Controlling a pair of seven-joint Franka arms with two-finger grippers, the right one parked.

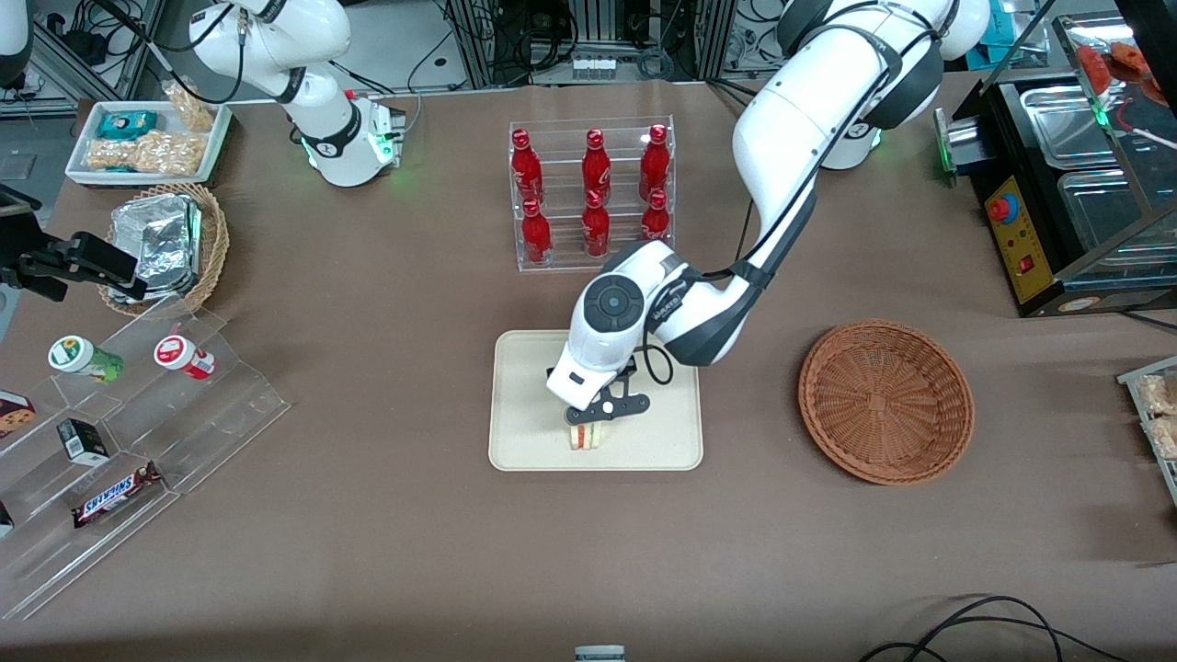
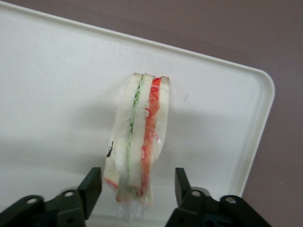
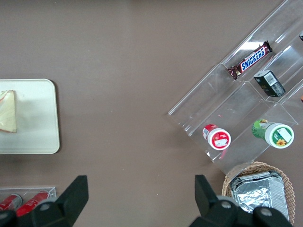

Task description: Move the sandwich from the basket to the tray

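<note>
The sandwich [image 1: 587, 437] [image 2: 139, 137] [image 3: 8, 112], a pale wedge with green and orange-red layers in clear wrap, stands on edge on the cream tray [image 1: 524, 405] [image 2: 57, 94] [image 3: 38, 118], near the tray's middle. My left gripper [image 1: 588, 425] [image 2: 138, 179] hangs just above it, open. Its two black fingers [image 2: 93, 185] straddle the wedge's upper end with a gap on each side. The reddish-brown wicker basket [image 1: 885, 401] lies on the table toward the working arm's end and holds nothing.
A clear rack of red bottles [image 1: 593, 193] stands farther from the front camera than the tray. Toward the parked arm's end are a stepped acrylic shelf with snacks [image 1: 119, 441], a tan basket with foil packets [image 1: 170, 244] and a white snack tray [image 1: 147, 138]. A black appliance [image 1: 1067, 202] sits past the basket.
</note>
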